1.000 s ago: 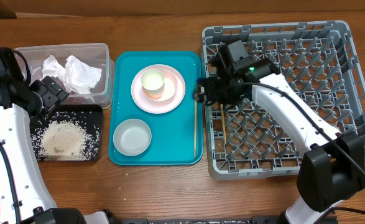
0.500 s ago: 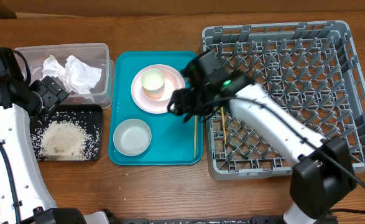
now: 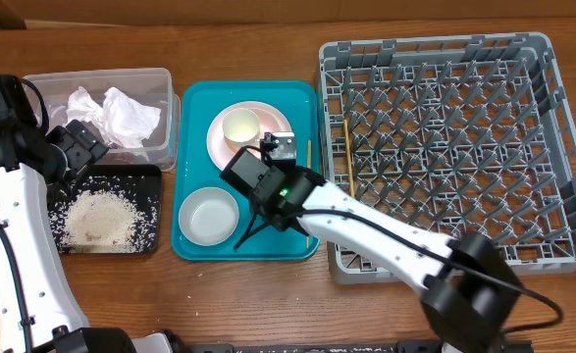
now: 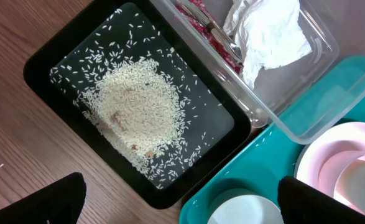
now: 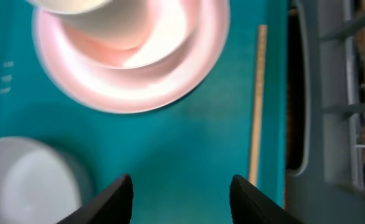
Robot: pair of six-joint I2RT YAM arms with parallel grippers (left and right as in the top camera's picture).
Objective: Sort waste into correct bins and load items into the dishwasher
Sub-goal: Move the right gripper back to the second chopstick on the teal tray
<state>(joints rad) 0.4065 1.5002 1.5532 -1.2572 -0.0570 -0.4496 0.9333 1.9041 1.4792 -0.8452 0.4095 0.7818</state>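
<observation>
1. Swinging off the dish rack [image 3: 562, 59], the right arm has crossed onto the teal tray [image 3: 194, 108] since a second ago. The left arm has not shifted.
2. One chopstick [image 3: 347, 157] lies inside the rack near its left wall.
3. The right end effector [image 5: 181, 183] hangs over bare teal tray, its fingers spread with nothing between them.
4. The second chopstick [image 5: 257, 106] lies on the tray along its right edge, just beside the rack.
5. A pink plate [image 3: 273, 123] sits at the back of the tray with a small cup [image 3: 240, 126] standing on it. A pale bowl [image 3: 209, 216] rests upright at the tray's front left.
6. The left end effector [image 4: 182, 186] is spread wide and empty over the edge of the black tray [image 3: 150, 176], which holds a heap of rice [image 3: 96, 218].
7. Behind it on the desk [image 3: 121, 304], the clear tub [image 3: 160, 108] holds crumpled napkins [image 3: 121, 113] and a red wrapper [image 4: 201, 22].
</observation>
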